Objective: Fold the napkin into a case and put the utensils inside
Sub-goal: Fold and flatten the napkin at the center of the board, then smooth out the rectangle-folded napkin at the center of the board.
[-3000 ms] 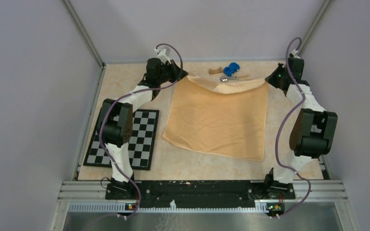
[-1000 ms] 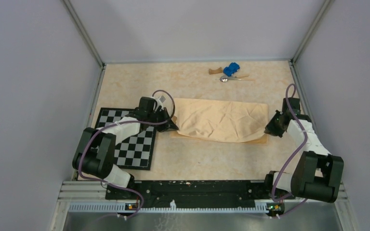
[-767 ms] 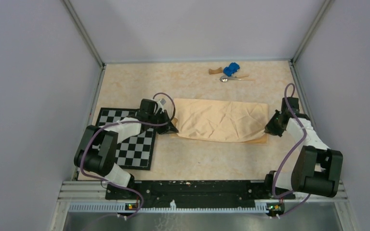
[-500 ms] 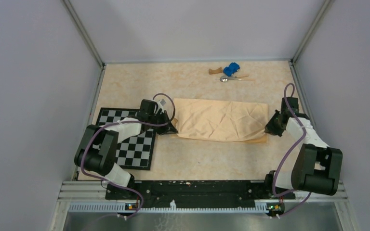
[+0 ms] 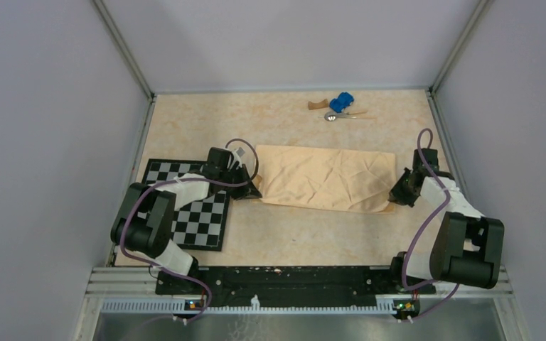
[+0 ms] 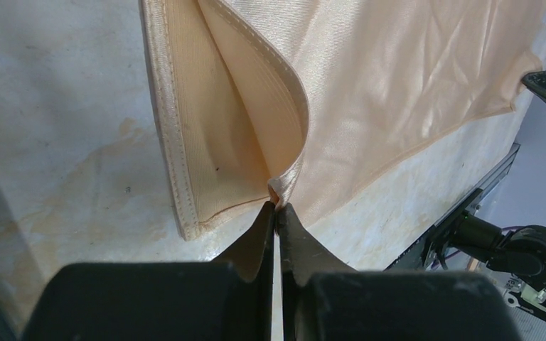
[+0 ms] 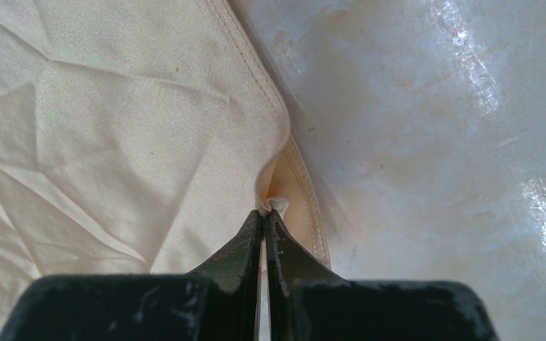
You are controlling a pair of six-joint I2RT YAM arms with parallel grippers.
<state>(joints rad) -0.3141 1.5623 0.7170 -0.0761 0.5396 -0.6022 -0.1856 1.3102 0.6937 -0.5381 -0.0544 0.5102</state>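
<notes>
The peach-orange napkin (image 5: 327, 177) lies folded in half on the table, a wide two-layer rectangle. My left gripper (image 5: 256, 192) is shut on the upper layer's near left corner, seen pinched in the left wrist view (image 6: 277, 206) with the lower layer flat beneath. My right gripper (image 5: 392, 199) is shut on the upper layer's near right corner, seen in the right wrist view (image 7: 264, 212). A silver spoon (image 5: 341, 115) lies at the back of the table, far from both grippers.
A blue toy car (image 5: 340, 102) and a brown wooden block (image 5: 318, 105) sit beside the spoon at the back. The black-and-white checkerboard mat (image 5: 206, 220) lies under my left arm at the left. Grey walls enclose the table.
Both grippers carried the napkin's far edge toward me, folding it in half. In the last second the upper layer settled down and the right gripper moved slightly nearer, covering the lower edge.
</notes>
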